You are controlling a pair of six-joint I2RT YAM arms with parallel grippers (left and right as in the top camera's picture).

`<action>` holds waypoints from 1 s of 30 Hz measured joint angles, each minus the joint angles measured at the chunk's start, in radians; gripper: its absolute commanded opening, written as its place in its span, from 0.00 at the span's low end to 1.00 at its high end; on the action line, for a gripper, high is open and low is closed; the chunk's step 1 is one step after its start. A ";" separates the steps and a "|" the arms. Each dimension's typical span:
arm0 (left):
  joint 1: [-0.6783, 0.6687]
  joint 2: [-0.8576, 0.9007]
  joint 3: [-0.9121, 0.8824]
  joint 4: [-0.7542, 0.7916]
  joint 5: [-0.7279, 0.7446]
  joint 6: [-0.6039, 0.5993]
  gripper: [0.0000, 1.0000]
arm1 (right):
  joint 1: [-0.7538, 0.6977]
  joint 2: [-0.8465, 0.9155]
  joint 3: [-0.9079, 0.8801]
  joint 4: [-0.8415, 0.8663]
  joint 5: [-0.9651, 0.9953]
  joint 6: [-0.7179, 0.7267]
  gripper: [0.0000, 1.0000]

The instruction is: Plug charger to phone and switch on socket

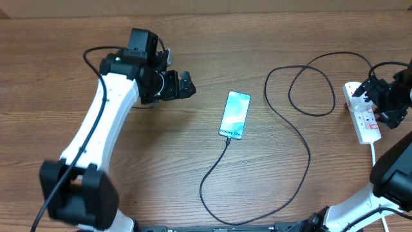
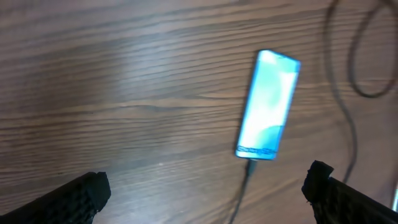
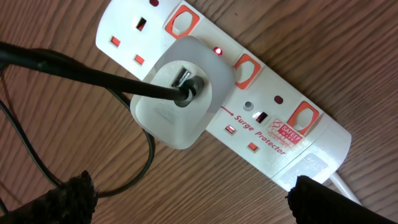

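The phone point(image 1: 235, 115) lies screen-up in the middle of the table, lit blue and white. It also shows in the left wrist view point(image 2: 267, 106). The charger, a thin black cable point(image 1: 302, 151), loops across the table, and its tip point(image 2: 250, 167) meets the phone's bottom edge. The socket point(image 1: 362, 115) is a white power strip with red switches at the far right. In the right wrist view point(image 3: 273, 118) it holds a white plug point(image 3: 180, 99) with the black cable in it, and a small red light point(image 3: 217, 50) glows. My left gripper point(image 2: 205, 190) is open, left of the phone. My right gripper point(image 3: 193, 193) is open over the socket.
The socket's white cord point(image 1: 375, 158) runs toward the front right, by the right arm's base. The left arm point(image 1: 96, 129) crosses the table's left side. The black cable forms wide loops point(image 1: 312, 90) between the phone and the socket.
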 measured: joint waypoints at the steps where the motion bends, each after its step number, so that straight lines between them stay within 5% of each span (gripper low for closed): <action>1: -0.004 -0.019 0.000 0.000 0.000 0.000 0.99 | 0.000 0.000 0.000 0.000 0.000 0.000 1.00; 22: -0.009 -0.294 -0.003 -0.011 -0.092 0.000 1.00 | 0.000 0.000 0.000 0.000 0.000 0.000 1.00; 30: -0.004 -0.396 -0.278 0.340 -0.172 0.000 1.00 | 0.000 0.000 0.000 0.002 0.000 0.000 1.00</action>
